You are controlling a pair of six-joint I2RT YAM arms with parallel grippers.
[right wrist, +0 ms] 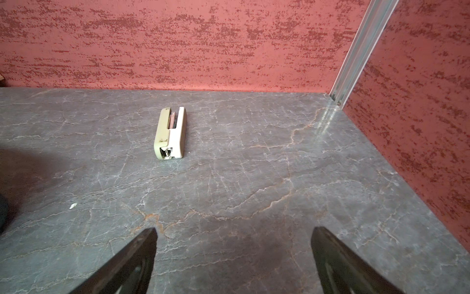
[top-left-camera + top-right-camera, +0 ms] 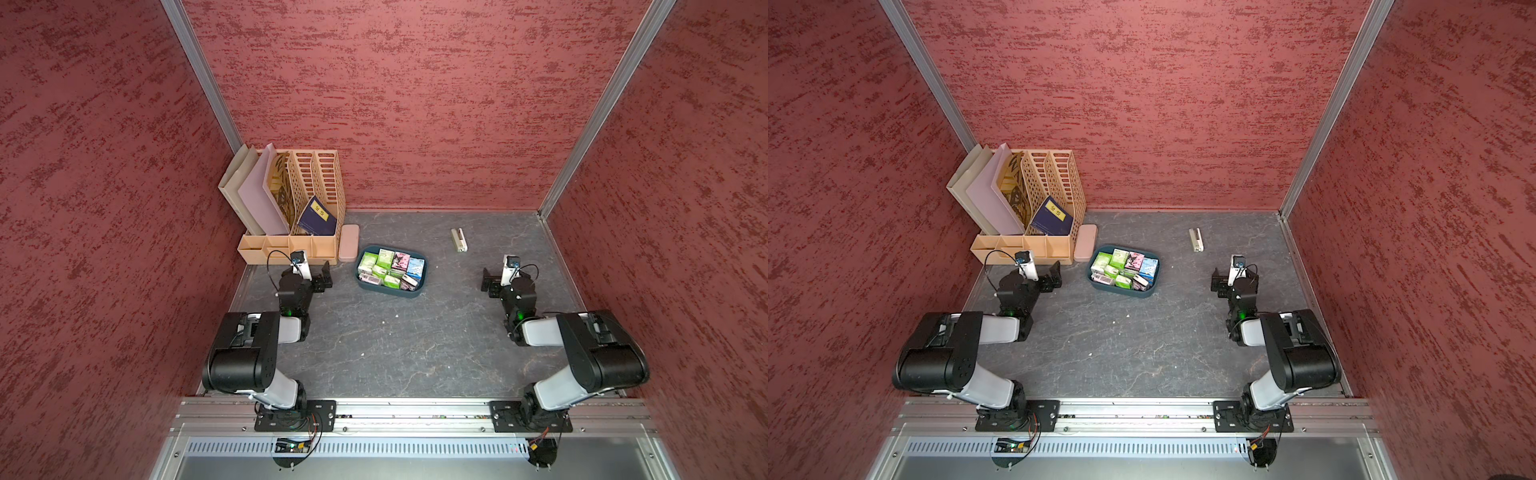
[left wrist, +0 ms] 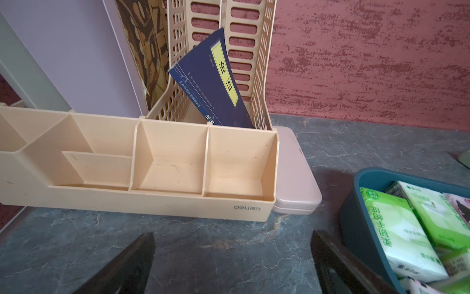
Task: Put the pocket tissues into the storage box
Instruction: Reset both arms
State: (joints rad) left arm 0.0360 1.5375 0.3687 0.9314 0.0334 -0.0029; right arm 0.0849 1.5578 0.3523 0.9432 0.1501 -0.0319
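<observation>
On the dark marbled bench (image 2: 395, 353), toward the back and a little left of centre, I see the teal storage box (image 2: 388, 293) sitting flat in both top views (image 2: 1121, 287). The pocket tissues (image 2: 390, 268) are all inside it, green, pink and light blue packets packed close, some lying flat and some on edge. My left wrist camera catches one corner of the box (image 3: 356, 216) with green packets (image 3: 396, 229) lying against its wall.

My left arm (image 2: 245, 353) is folded at the left of the bench, and the left jaws stand wide apart and hold nothing, low over the bare bench in front of the beige file organiser (image 2: 316, 183). One finger (image 3: 338, 262) is toward the box's outer wall, with clear bench between; it does not touch. A dark blue book (image 3: 216, 81) leans in the organiser's end slot, and a slim pink case (image 3: 295, 178) lies flat against the organiser's side, between it and the box.

My right arm (image 2: 598, 357) is folded at the right, well apart from the box. The right jaws are also spread wide and hold nothing, over bare bench. Ahead of them, near the back wall, a beige stapler (image 1: 170, 133) lies on its side.
</observation>
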